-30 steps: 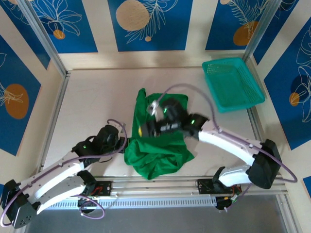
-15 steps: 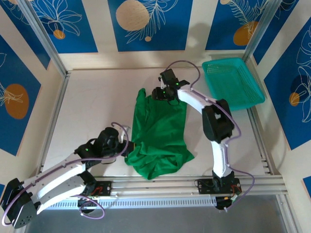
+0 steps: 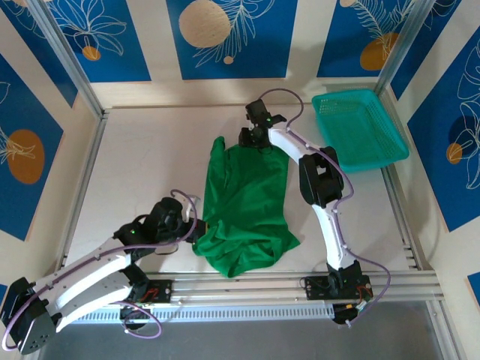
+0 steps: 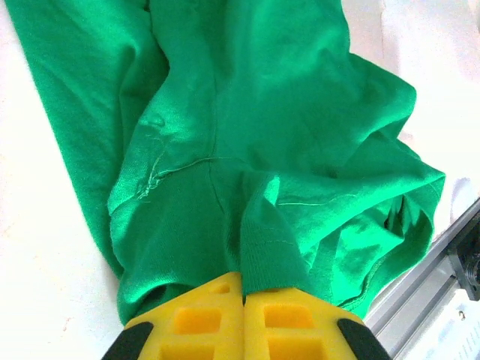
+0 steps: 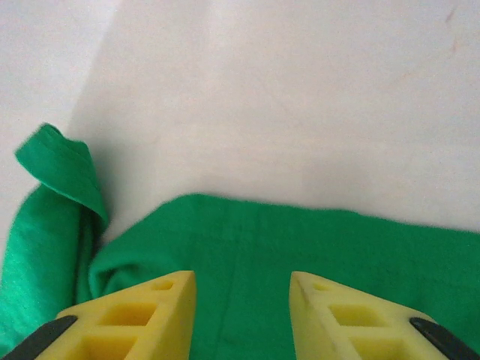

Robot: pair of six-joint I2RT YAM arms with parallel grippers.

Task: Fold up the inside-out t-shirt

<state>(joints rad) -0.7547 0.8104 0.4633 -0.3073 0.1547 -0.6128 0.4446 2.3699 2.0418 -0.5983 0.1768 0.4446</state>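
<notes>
Pinching the near hem of the soft, wrinkly bright green cloth t-shirt (image 3: pixel 247 199) tight, the left pincer (image 4: pixel 244 296) should hold firm while the right pincer (image 5: pixel 241 289), open with the far edge just under it (not gripping yet), should drop straight down and bite cloth.

Green inside-out t-shirt (image 3: pixel 244 202): soft matt knit cloth, wrinkly, w/ raised seam stitching & a thicker stitched hem. Desk (image 3: pixel 150 165): smooth matt off-white top, faint scuffs. Basket (image 3: pixel 360 131) at 2 o'clock: teal plastic mesh, slight sheen. Left tool (image 4: pixel 244 319) & right tool (image 5: pixel 241 304): yellow moulded pads, matt, w/ recessed cells. Arm shells (image 3: pixel 90 274): smooth white plastic. Rail (image 3: pixel 247 289) at 6 o'clock: grooved bare metal, dull shine.
</notes>
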